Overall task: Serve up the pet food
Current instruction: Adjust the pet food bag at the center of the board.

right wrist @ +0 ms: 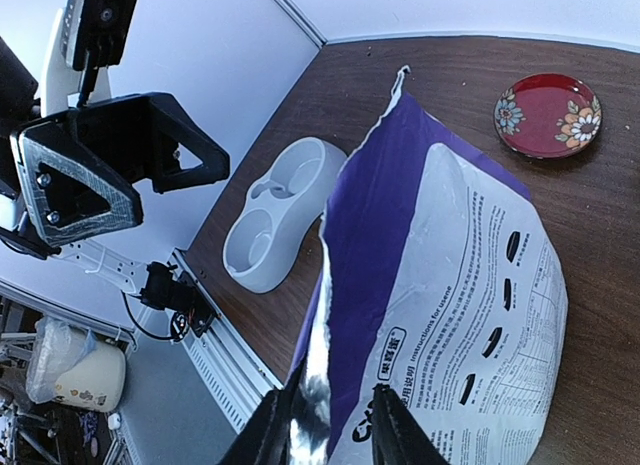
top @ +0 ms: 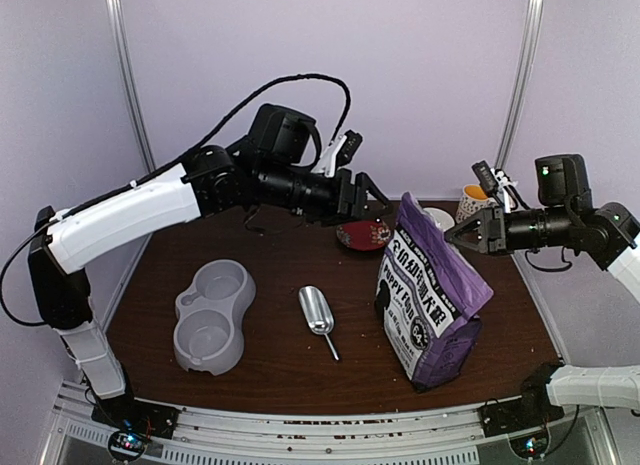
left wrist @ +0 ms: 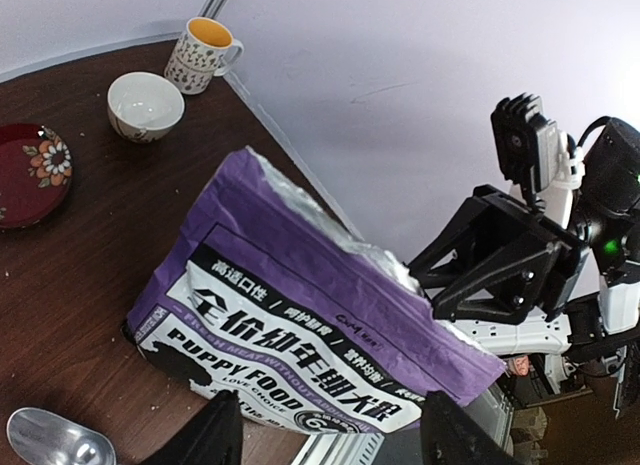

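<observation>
The purple printed bag stands upright at the right of the table, its top torn open; it also shows in the left wrist view and the right wrist view. No kibble shows; the bag's inside is hidden. My right gripper is at the bag's top edge. Its fingers straddle that edge with a gap between them, the silver lining and purple wall in the gap. My left gripper is wide open and empty, in the air just left of the bag's top corner, facing the bag.
A grey double pet bowl lies at the left. A metal scoop lies between it and the bag. A red flowered plate, a white bowl and a patterned mug stand at the back.
</observation>
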